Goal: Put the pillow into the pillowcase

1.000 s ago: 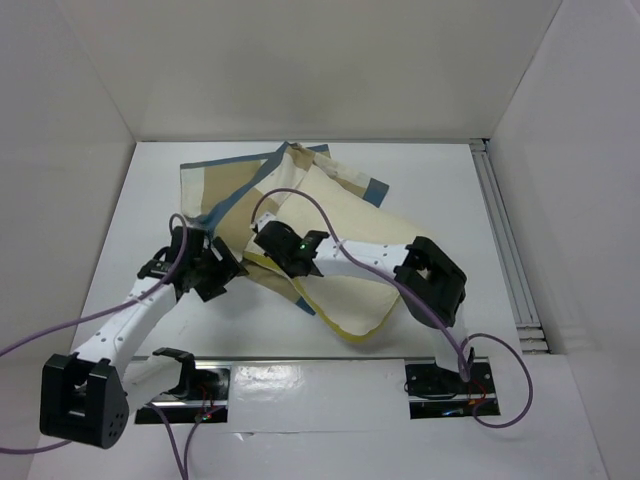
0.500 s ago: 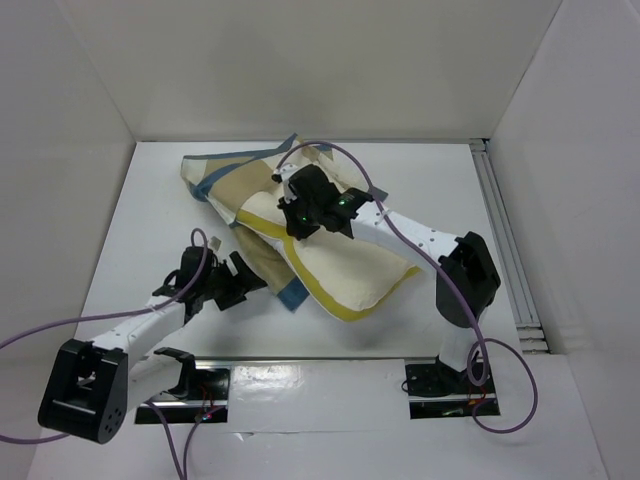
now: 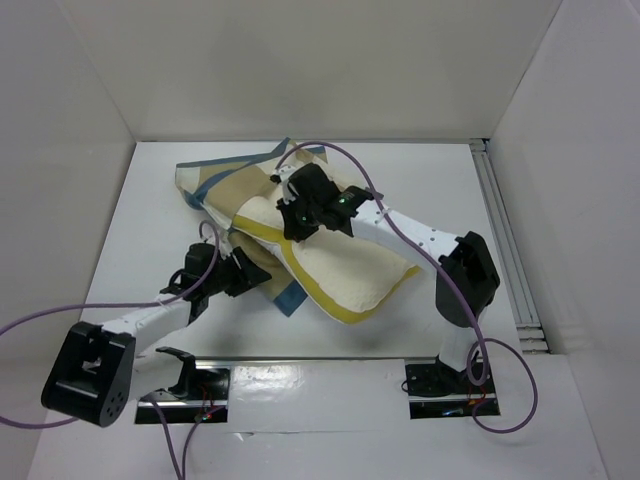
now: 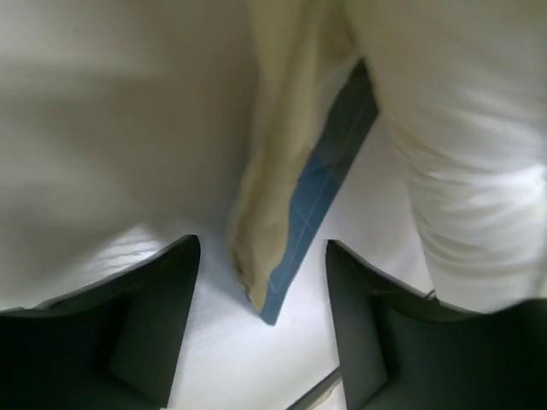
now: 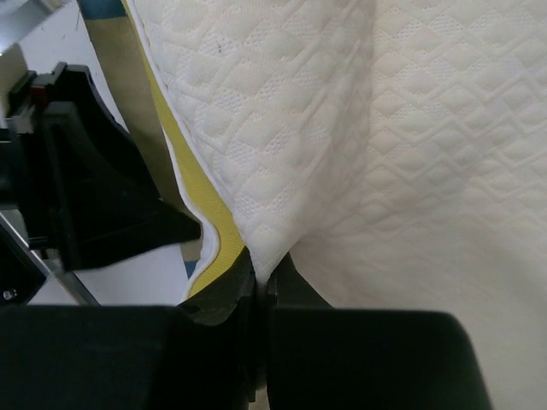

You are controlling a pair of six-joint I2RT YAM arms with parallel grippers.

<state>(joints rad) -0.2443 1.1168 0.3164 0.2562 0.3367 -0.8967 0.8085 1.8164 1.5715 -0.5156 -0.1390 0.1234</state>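
The cream pillow (image 3: 345, 270) with a yellow edge lies across the middle of the table, its upper left part over the checked blue and tan pillowcase (image 3: 215, 185). My right gripper (image 3: 296, 222) is shut on a pinch of the pillow's quilted fabric (image 5: 265, 256) near its yellow edge (image 5: 218, 243). My left gripper (image 3: 262, 275) is open and empty low over the table. A blue and tan corner of the pillowcase (image 4: 295, 231) hangs between its fingers (image 4: 158, 316) without touching them. The pillow's side (image 4: 466, 171) is on its right.
White walls close in the table on the left, back and right. A metal rail (image 3: 505, 250) runs along the right edge. Purple cables (image 3: 400, 195) loop over both arms. The arm bases sit on either side of a shiny plate (image 3: 310, 385) at the near edge.
The right gripper lifted the pillow's far left part a second ago and now holds it there. The left gripper moved right, closer to the pillowcase corner.
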